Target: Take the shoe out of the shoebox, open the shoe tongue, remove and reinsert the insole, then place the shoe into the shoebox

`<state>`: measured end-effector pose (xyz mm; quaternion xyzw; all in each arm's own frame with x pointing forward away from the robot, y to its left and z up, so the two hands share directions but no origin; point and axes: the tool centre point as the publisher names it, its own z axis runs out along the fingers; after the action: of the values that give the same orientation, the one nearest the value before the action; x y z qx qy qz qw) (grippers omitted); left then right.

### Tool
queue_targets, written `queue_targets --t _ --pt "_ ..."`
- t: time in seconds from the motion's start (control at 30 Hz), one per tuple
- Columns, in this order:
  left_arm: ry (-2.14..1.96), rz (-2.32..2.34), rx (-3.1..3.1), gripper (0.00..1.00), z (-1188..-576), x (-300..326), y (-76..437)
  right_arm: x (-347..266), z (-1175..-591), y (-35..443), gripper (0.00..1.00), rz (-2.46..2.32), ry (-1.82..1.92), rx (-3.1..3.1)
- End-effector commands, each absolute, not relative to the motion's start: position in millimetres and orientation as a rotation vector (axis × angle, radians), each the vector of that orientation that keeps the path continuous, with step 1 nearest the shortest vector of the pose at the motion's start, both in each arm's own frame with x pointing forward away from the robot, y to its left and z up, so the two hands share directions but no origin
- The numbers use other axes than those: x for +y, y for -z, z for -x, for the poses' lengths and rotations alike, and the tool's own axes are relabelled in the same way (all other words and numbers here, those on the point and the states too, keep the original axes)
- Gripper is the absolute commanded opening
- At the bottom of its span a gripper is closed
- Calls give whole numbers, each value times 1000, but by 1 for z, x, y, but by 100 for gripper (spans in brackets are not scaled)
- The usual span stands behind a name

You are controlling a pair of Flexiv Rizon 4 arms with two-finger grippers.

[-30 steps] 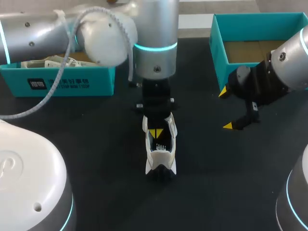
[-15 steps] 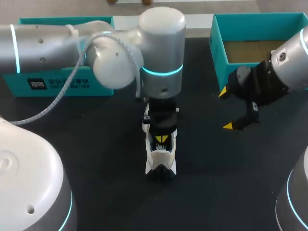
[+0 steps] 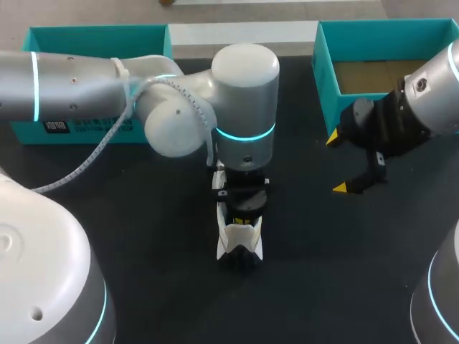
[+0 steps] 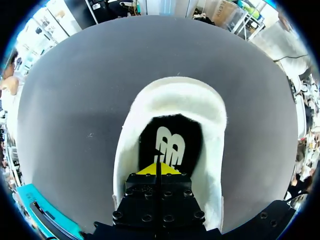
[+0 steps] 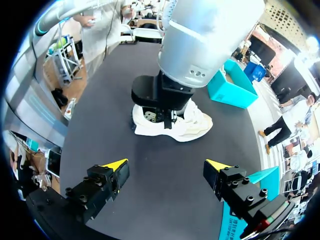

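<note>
A white shoe (image 3: 240, 240) stands on the dark table in the middle, its heel toward the near edge. My left arm (image 3: 244, 107) reaches in over it from the left. In the left wrist view my left gripper (image 4: 159, 169) is shut, its yellow tips pressed together with nothing between them, down inside the shoe's white fleecy collar (image 4: 175, 95) just above the black insole (image 4: 170, 142). My right gripper (image 3: 338, 163) hangs open to the right of the shoe, holding nothing. In the right wrist view the shoe (image 5: 192, 125) lies ahead of my open right gripper (image 5: 166, 166).
An open teal shoebox (image 3: 324, 64) with a brown bottom stands at the back right, behind my right gripper. A second teal box (image 3: 93, 36) stands at the back left, partly hidden by my left arm. Dark tabletop (image 3: 323, 272) lies bare around the shoe.
My left arm has moved toward the near edge and lower, so its yellow tips have gone down into the shoe's opening. The right arm has stayed still.
</note>
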<state>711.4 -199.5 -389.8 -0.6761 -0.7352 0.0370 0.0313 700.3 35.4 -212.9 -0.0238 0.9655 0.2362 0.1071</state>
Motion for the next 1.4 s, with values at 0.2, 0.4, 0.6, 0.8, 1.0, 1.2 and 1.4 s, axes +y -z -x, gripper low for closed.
queue_targets --t 0.2,0.4,0.6,0.8,1.0,1.2,1.4 --pt "-197 2105 -2235 0 -700 -191 374 37 -700 214 100 68 -691 2842" --pt "-218 2105 -2197 0 -692 -199 388 37 -700 214 100 68 -691 2842" --pt "-230 2109 -2161 0 -687 -205 403 37 -700 214 100 68 -691 2842" --pt "-199 2110 -2140 0 -687 -199 410 37 -700 214 100 68 -691 2842" --pt "-159 2142 -2188 0 -697 -187 383 37 -700 214 100 68 -691 2842" --pt "-44 2212 -2281 0 -711 -180 354 37 -700 214 100 68 -691 2842" --pt "112 2259 -2380 0 -731 -179 336 37 -700 214 100 68 -691 2842"
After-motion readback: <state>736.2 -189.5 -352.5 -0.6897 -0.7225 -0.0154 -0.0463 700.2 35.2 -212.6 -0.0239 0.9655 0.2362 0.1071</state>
